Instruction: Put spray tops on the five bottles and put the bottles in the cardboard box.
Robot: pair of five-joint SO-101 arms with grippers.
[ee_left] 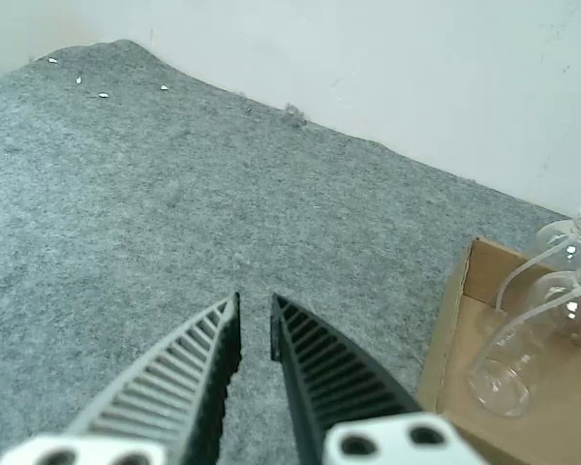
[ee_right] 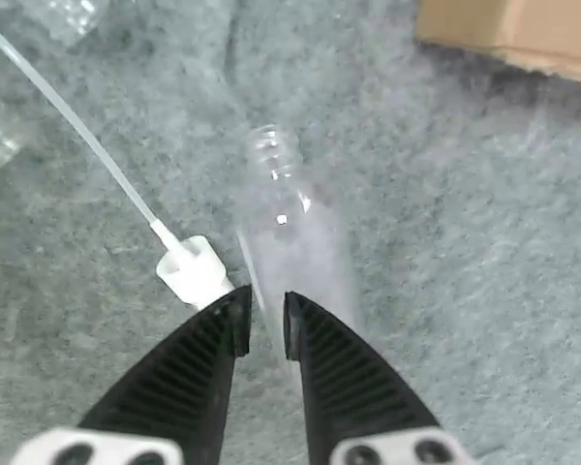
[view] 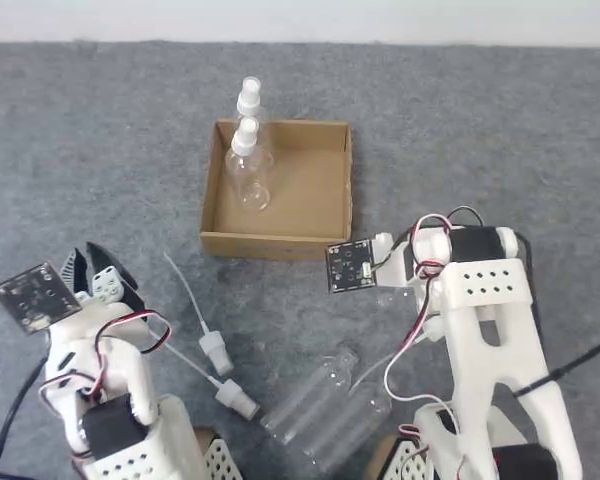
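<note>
Your right pincer hangs low over a bare bottle. The bottle lies on its side on the surface, with its neck pointing away. This pincer is fully closed, and it holds nothing. The bottle can't fit in it while it is closed. A loose top with a long thin tube lies just beside the bottle. Your left pincer is almost closed and holds nothing. It sits well apart from the bottles. Two capped bottles look to be in the box, near its far left corner. The other bare bottles lie close together in front of the arms. Here is what could go wrong, I think. If you push down with the pincer this closed, the round bottle may roll away or spin. If you open wide, one side may bump the loose top and shove it off, or bend its tube. The bottle is see-through, so its edges are hard to spot and you may pinch it off-centre and drop it. Later, a bottle set down hard in the box could knock over the two in there. The surface has a grey fuzzy cover, like carpet, with a few small white bits on it. A plain white wall stands behind it.
</note>
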